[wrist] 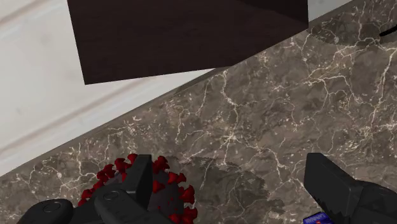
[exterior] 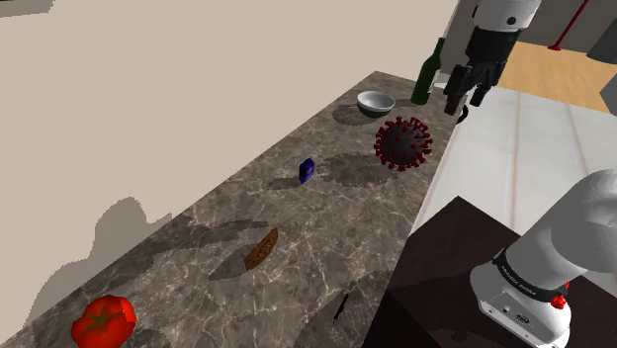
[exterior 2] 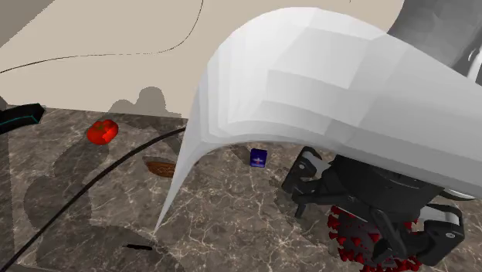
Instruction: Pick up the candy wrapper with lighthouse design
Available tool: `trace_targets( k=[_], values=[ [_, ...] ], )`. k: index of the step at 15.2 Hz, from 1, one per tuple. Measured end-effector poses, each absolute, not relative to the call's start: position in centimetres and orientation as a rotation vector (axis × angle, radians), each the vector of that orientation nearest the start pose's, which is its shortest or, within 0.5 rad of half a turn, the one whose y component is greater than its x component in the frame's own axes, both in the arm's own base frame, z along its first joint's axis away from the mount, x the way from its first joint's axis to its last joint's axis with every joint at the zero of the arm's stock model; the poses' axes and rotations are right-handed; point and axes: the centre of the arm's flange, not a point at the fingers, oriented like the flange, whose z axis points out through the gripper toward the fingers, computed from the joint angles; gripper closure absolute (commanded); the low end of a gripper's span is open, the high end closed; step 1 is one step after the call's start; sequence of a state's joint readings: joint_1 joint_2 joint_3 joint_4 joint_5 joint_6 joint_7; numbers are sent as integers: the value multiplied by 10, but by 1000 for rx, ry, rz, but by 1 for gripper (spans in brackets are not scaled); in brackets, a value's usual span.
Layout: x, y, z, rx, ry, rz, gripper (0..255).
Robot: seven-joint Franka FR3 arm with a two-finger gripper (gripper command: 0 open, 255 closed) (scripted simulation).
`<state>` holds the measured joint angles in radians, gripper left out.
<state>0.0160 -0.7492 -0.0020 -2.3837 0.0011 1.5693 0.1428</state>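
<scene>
Marble desk, long and narrow, with a pale wall along one long edge. The dark stand sits against the other.

Candy wrapper: small blue packet about midway along the desk, nearer the wall-side edge than the stand-side edge. Apart from everything else. The second exterior view shows a pale mark on its face; the design is too small to read. In the wrist view, a blue corner of it shows just beside one finger.

Claw: black, up off the surface, over the stand-side edge toward the bowl end. Fingers stand wide apart with bare marble between them. Holding nothing.

Other items on the desk:
- Dark spiky ball with red tips, near the stand-side edge, between the wrapper and the claw. In the wrist view it lies close beside the other finger.
- Grey bowl and green bottle at the far end, the bottle at the corner.
- Brown leaf-shaped piece, mid-width, between the wrapper and the tomato end.
- Red tomato at the opposite end, by the wall-side edge.
- Thin black stick, lying at the stand-side edge.

The white arm covers much of the second exterior view, with the black claw under it above the spiky ball.
</scene>
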Motion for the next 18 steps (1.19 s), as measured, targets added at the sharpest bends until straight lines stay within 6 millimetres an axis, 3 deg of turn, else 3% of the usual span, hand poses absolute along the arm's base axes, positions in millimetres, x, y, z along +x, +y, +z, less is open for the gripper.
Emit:
trace_targets(
  k=[5, 15, 18],
  values=[
    [339, 20, 543, -3130, 181, 93, 0],
    [420, 70, 463, -3107, 115, 51, 0],
    [444, 93, 441, -3099, 95, 38, 0]
  ],
)
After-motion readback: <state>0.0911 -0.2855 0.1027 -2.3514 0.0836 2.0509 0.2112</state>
